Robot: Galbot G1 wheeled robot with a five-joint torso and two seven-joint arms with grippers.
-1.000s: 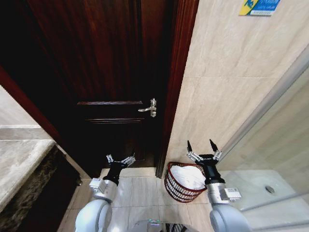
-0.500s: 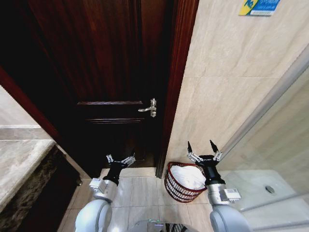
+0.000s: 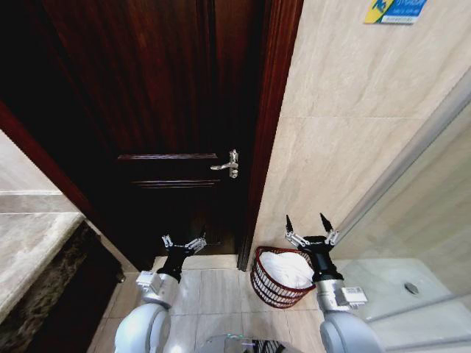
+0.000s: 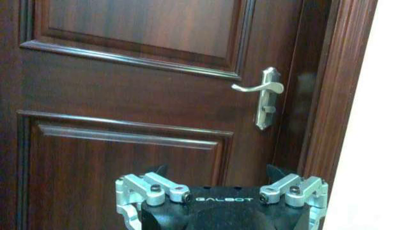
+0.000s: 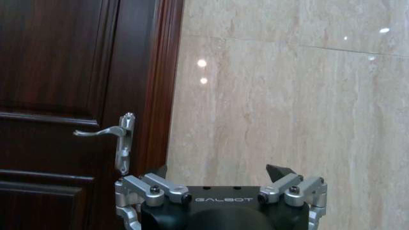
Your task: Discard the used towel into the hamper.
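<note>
Hovering right end effector (image 3: 306, 221), hamper (image 3: 278, 278) below

A dark wooden door (image 3: 162, 110) (silver lever handle (image 3: 227, 165) at three o'clock) adjoins beige tiled wall (image 3: 346, 110).

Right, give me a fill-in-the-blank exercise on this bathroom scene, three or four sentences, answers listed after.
1. The white towel lies inside the ____.
2. The hamper stands on the floor tiles between the dark wooden door and the ____ shower screen.
3. The right hand is raised above the hamper with its fingers ____.
4. The door's handle is ____ in colour.

Missing words: hamper; glass; open; silver
</note>
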